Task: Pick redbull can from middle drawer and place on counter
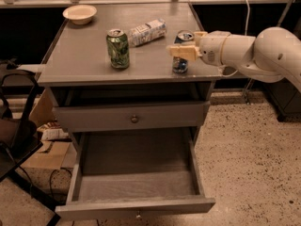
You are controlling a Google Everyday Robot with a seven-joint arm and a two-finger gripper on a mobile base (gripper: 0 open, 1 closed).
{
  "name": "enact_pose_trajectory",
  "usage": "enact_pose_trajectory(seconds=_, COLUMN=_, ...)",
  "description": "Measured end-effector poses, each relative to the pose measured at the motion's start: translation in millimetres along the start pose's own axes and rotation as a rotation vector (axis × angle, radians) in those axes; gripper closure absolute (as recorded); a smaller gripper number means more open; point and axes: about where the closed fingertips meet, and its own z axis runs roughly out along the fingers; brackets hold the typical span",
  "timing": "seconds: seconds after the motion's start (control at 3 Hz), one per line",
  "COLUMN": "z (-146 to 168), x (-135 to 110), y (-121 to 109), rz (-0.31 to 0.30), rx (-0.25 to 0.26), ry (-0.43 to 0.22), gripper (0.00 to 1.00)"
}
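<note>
The white-and-tan end effector straddles the slim blue-and-silver redbull can, hiding its middle; whether it pinches the can, I cannot tell. The can stands on the matte-grey cabinet-top surface. Below, the wide grey middle drawer sits open, its front partly cut off.

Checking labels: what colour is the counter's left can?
The left can is green, camera view; the gripper is at the blue can on the counter.
</note>
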Motion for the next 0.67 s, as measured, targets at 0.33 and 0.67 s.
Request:
enact_pose_trajectory(seconds=0.33, z=1.2, x=-8.5, y=-3.1, rz=-0.007, rx=0.000, ry=-0.016, gripper=0.00)
enact_pose_trajectory(seconds=0.67, z=-11.0, x=-43.2, y=-18.7, rz=-0.026, rx=0.022, ry=-0.047, gripper=0.00)
